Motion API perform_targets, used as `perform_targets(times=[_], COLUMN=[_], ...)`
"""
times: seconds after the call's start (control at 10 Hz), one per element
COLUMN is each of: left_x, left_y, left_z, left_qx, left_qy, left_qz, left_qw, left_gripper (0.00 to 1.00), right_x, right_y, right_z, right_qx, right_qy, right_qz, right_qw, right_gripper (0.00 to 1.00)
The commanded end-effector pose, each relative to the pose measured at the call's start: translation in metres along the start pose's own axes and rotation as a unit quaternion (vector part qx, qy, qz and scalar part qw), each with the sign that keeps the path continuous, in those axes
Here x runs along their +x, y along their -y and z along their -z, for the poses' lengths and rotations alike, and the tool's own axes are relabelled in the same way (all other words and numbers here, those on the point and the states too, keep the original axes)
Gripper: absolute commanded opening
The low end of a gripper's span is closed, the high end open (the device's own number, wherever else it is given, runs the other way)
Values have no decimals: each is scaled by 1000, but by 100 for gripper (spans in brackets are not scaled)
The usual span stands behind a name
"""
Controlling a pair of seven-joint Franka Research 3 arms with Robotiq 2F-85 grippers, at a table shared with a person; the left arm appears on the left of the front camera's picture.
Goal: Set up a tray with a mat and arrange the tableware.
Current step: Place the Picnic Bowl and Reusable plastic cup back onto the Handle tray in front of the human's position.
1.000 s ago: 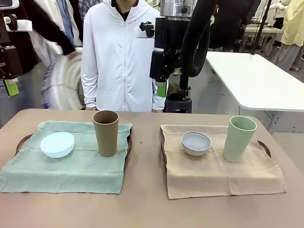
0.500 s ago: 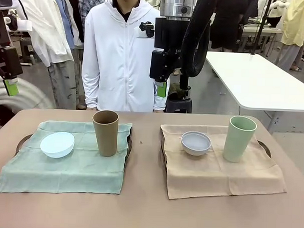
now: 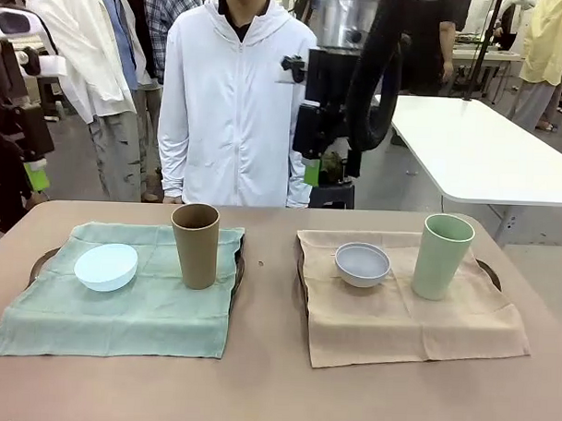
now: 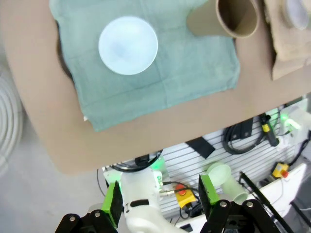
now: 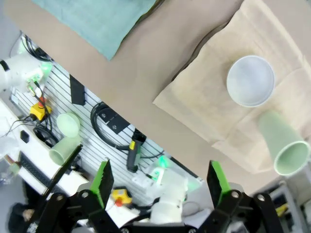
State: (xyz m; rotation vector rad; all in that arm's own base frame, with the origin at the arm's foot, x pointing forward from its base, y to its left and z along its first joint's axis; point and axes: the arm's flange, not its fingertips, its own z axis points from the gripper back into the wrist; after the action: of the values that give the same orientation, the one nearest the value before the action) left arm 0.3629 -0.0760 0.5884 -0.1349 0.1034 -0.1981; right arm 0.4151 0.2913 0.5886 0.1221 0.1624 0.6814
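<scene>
Both arms' fingers hang spread and empty, well above the tableware.

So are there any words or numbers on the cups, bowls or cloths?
None can be read: the tan-brown cup, pale green cup, light blue bowl, greyish white bowl, green mat and beige mat all look plain.

Robot lab: arms, cabling, worktables

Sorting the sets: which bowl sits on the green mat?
The light blue bowl, beside the brown cup; the greyish bowl sits on the beige mat.
</scene>
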Motion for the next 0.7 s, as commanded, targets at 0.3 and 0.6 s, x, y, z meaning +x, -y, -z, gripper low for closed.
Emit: perform_targets(times=[0.3,0.6], left_x=[29,41], left_y=[-34,-71], left_z=[15,16], left_qx=[-213,-340], left_qy=[4,8], left_qz=[47,36], left_qw=[976,940], left_gripper=[83,83], right_x=[-91,-164], right_y=[90,140], right_z=[15,23], right_qx=[193,255], right_qy=[136,207], right_qz=[13,70], right_qw=[972,942], right_gripper=[100,100])
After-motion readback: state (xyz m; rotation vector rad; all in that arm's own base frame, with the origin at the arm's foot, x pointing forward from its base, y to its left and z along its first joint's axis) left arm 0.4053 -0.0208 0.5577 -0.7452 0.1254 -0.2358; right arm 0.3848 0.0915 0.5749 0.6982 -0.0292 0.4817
